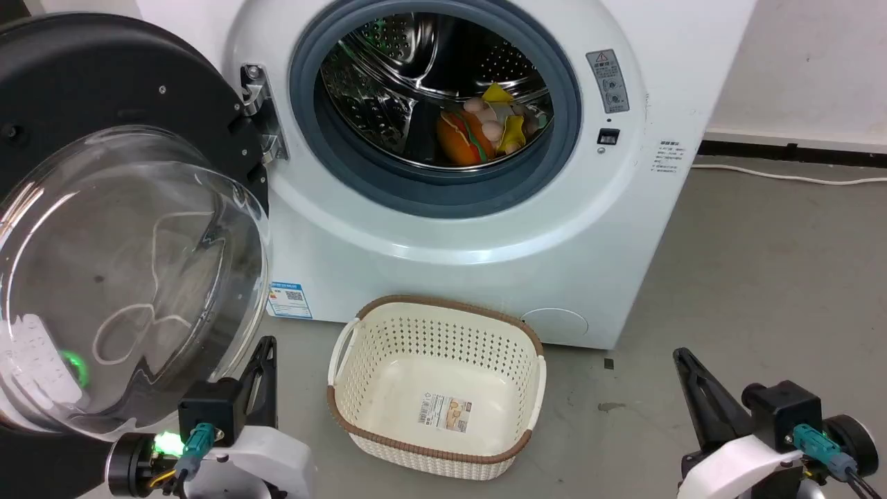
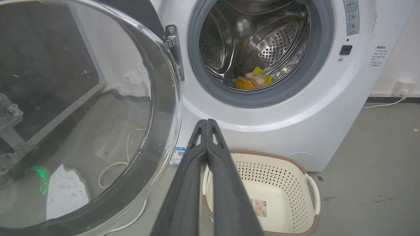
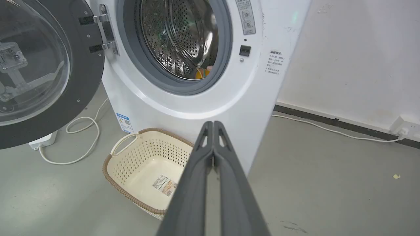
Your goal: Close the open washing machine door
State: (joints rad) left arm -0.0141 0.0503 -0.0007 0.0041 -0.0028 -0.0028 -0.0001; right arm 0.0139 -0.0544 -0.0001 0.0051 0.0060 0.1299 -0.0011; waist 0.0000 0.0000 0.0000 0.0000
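The washing machine door (image 1: 90,90) hangs wide open at the left, black rim and bulging clear glass bowl (image 1: 125,277) facing me, hinged by a metal bracket (image 1: 260,114). It also fills the left of the left wrist view (image 2: 82,114) and shows at the upper left of the right wrist view (image 3: 82,82). My left gripper (image 1: 267,343) is shut and empty, low beside the glass bowl's right edge; its fingers (image 2: 205,123) meet at the tips. At the lower right, far from the door, my right gripper (image 1: 682,355) is shut with its fingertips (image 3: 213,124) together.
The steel drum opening (image 1: 436,97) with a grey rubber ring holds toy food (image 1: 478,132). A cream perforated basket (image 1: 360,333) sits on the grey floor before the machine. A white cable (image 3: 82,131) loops on the floor under the door. A wall stands at the right.
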